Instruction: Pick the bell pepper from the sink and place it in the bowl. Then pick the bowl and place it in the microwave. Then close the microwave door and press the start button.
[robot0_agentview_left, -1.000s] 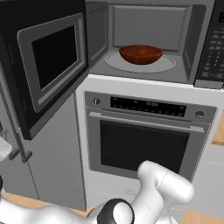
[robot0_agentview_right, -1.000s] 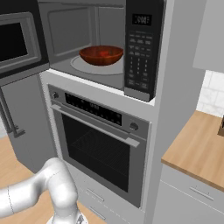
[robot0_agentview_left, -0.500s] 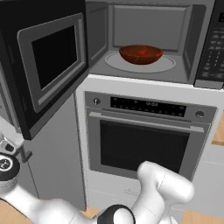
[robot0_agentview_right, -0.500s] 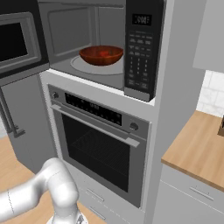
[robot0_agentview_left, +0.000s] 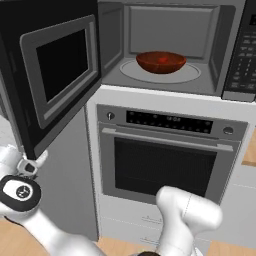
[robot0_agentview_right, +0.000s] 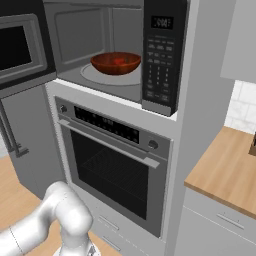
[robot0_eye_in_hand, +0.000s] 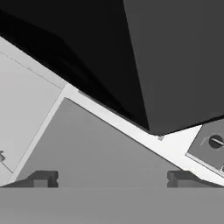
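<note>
We are keeping our claw (robot0_eye_in_hand: 112, 178) wide open and empty under the wide black microwave door (robot0_agentview_left: 52, 75), risking that it slips off the edge.

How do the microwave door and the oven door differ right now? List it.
The microwave door is swung wide open to the left; the oven door is shut. The microwave door is black with a grey inner frame; the oven door is grey with a long bar handle. The microwave door hangs above; the oven door sits below. Both have dark glass windows.

The bowl (robot0_agentview_left: 161, 61) rim hides most of the bell pepper (robot0_agentview_left: 163, 59); the microwave door (robot0_agentview_left: 52, 75) is cropped.
</note>
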